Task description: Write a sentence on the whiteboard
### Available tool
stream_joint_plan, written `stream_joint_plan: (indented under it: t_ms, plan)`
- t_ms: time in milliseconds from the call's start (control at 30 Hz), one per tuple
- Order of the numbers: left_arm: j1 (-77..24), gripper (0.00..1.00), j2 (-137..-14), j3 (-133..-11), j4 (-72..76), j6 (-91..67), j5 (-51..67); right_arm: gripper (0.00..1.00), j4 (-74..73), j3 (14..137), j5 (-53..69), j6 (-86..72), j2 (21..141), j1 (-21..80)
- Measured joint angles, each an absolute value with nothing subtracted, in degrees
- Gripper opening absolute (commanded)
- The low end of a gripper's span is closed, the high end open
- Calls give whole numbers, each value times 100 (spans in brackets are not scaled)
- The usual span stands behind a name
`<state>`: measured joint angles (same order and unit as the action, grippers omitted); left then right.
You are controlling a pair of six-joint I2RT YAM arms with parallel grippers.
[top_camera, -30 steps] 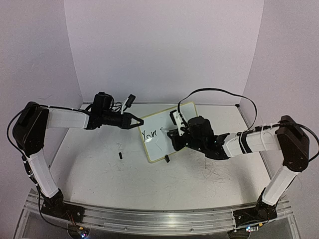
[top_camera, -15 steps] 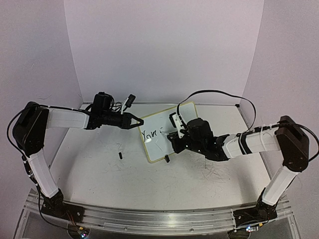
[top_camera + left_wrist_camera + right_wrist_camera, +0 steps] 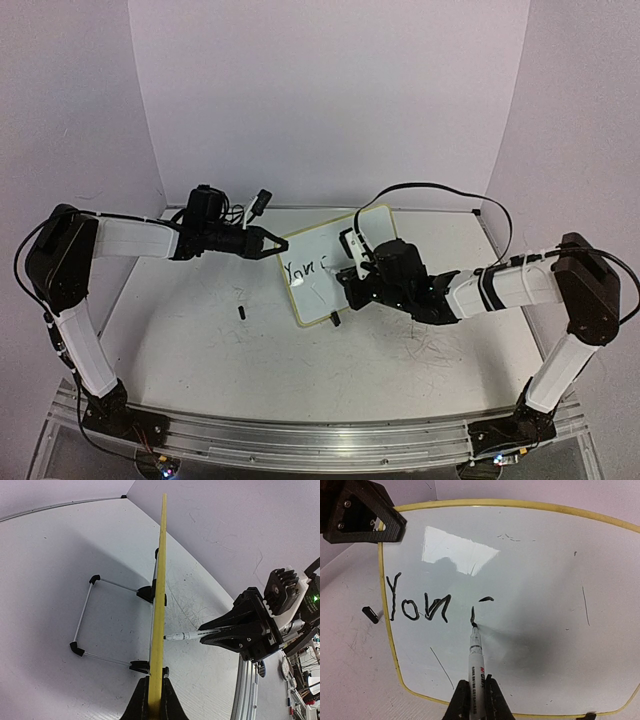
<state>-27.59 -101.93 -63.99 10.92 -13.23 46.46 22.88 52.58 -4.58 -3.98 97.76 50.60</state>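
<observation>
My left gripper (image 3: 272,243) clamped tight on whiteboard (image 3: 325,245) rim at its left edge. Board upright on wire stand (image 3: 84,612), seen edge-on, running straight ahead from gripper. My right gripper (image 3: 472,702) clamped on marker (image 3: 475,652); barrel points forward out of gripper, tip touching board face. Sentence (image 3: 420,606) unfinished: "You" up-left of tip, two short strokes just above tip. Small black piece (image 3: 241,312) on worktop (image 3: 200,340), on base side of left gripper, apart from board
</observation>
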Motion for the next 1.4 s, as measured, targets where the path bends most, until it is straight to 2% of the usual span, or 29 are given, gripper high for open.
stream_joint_plan:
  t_ms: [433,1400]
  plan:
    - [-2759,0,-10187,-6399,1088,-1321,4646,0,2356,4980,-672,-472,9549,4989]
    - [-2759,0,-10162,-6396,1046,-1286,4650,0,2786,4952,-138,-497,9526,4733]
